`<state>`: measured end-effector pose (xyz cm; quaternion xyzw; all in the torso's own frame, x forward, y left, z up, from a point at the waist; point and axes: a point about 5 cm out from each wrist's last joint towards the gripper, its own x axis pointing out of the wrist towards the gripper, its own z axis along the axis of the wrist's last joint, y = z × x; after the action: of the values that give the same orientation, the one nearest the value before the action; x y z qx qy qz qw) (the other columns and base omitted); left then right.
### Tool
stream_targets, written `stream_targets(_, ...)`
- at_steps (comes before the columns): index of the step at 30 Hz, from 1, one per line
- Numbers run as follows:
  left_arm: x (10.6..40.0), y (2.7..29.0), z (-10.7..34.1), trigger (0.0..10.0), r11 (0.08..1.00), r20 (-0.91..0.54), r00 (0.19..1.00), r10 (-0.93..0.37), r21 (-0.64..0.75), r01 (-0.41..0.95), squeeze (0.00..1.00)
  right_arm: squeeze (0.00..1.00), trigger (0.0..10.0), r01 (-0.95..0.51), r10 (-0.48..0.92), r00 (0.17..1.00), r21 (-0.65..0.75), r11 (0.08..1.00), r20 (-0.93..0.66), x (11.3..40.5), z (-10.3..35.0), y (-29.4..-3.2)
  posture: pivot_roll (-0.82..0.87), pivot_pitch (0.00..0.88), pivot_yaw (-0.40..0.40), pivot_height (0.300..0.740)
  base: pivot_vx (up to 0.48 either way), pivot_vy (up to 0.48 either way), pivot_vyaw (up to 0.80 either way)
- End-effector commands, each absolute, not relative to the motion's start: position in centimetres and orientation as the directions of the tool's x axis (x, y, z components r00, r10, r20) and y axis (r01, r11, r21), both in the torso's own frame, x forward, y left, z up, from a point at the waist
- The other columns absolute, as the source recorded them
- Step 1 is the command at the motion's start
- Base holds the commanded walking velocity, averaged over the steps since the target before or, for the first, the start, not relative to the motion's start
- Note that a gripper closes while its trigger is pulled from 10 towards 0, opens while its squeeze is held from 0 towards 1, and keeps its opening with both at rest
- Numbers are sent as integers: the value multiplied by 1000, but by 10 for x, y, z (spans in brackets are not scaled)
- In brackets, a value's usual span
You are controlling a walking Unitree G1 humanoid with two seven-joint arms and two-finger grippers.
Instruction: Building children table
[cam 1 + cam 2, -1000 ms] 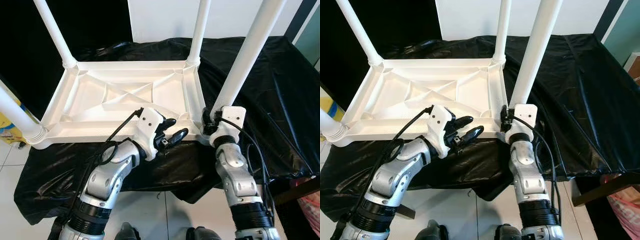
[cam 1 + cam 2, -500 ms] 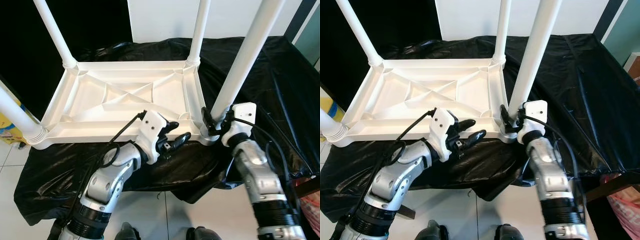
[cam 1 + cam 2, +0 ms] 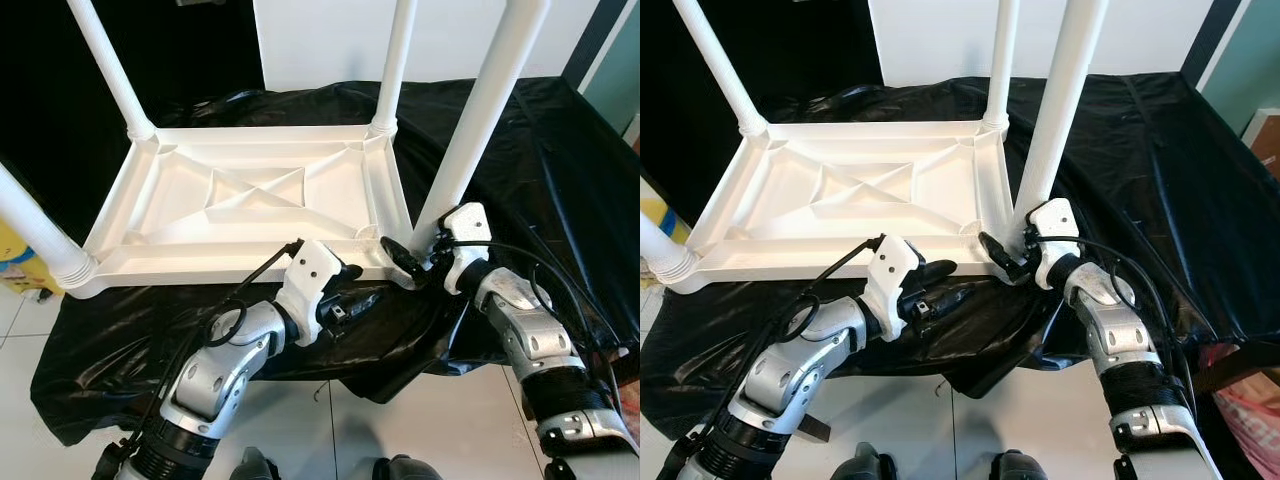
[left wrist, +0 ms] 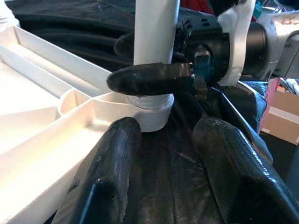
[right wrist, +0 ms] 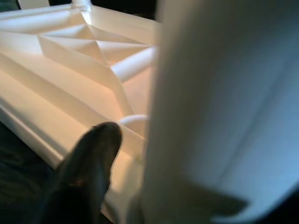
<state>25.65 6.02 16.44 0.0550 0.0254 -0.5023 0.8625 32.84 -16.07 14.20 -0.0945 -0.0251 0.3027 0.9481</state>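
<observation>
Since a second ago, the left gripper (image 3: 345, 290) has drawn back from the near rim of the upturned white plastic children's table (image 3: 240, 195) and dropped lower, over the glossy black plastic sheet (image 3: 560, 170) covering the work surface. Its two black fingers are spread apart and hold nothing. In the same second the right arm has swung out toward 4 o'clock, and the right gripper (image 3: 405, 262) now reaches in sideways from there.

The table lies with its ribbed underside up, toward 11 o'clock from the grippers. Four white tube legs stand in its corner sockets. The near-right white leg (image 3: 478, 125), at about 1 o'clock, rises steeply with a slight outward tilt.

The right gripper's fingers are open around the base of that leg, just above its socket; the left wrist view shows one finger (image 4: 149, 78) lying across the tube. This looks like seating or twisting home the last leg, so assembly seems nearly finished.

No brand, label or writing is readable anywhere.
</observation>
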Motion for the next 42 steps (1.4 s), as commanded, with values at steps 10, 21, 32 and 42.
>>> stream_targets(10, 260, 65, 169, 10000, 491, -90, 498, -862, 95, 866, 0, 0, 10000, -519, 522, 853, -154, 841, -26, 326, 127, -166, -19, 0, -16, 740, 0, 0, 0)
stream_targets(21, 265, 65, 168, 10000, 513, -80, 520, -851, 90, 854, 0, 0, 10000, -271, 274, 956, -41, 962, 106, 312, 126, -148, -35, 0, -21, 740, 0, 0, 0)
stream_targets(32, 277, 66, 168, 10000, 547, -62, 552, -831, 82, 833, 0, 0, 10000, 119, -120, 990, 17, 993, 79, 306, 122, -146, -88, 0, -5, 740, 0, 0, 0)
stream_targets(42, 284, 66, 168, 10000, 539, -62, 546, -836, 94, 837, 0, 0, 10000, 147, -148, 983, 10, 989, 114, 307, 131, -144, -110, 0, 19, 740, 0, 0, 0)
